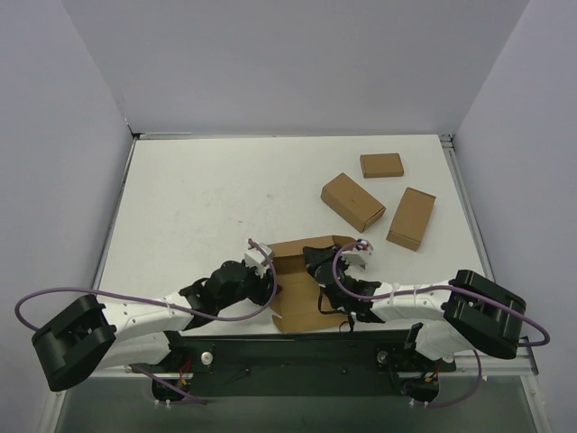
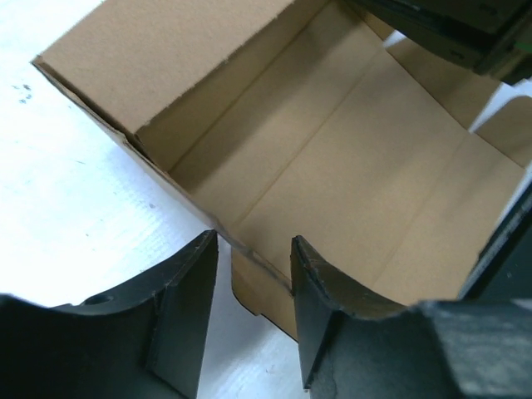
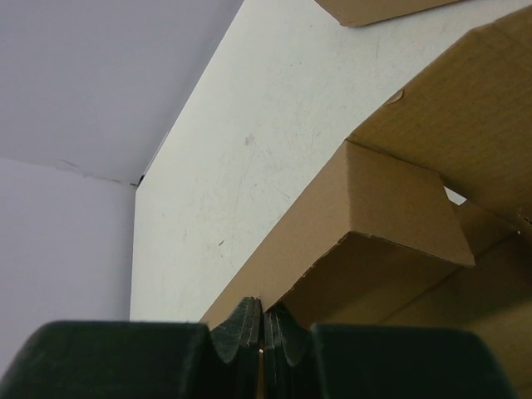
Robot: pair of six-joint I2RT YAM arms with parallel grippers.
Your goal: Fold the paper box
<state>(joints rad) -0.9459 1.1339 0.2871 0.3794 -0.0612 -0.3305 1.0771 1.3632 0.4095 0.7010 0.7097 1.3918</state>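
Observation:
The paper box (image 1: 296,305) lies half folded near the table's front edge, between my two arms. Its far wall and one side wall stand up, and a tabbed flap lies flat in front. In the left wrist view the brown inside of the box (image 2: 349,166) fills part of the frame. My left gripper (image 2: 253,249) is open and straddles the box's left wall edge, which runs close to the right finger (image 2: 320,287). In the top view the left gripper (image 1: 270,275) sits at the box's left side. My right gripper (image 3: 264,314) is shut on a thin upright wall of the box (image 3: 391,199), at its far side.
Three small ready-made brown boxes lie at the back right: one (image 1: 352,200), one (image 1: 381,165) and one (image 1: 411,217). A corner of one box (image 3: 374,8) shows at the top of the right wrist view. Grey walls enclose the white table (image 1: 198,198) on three sides.

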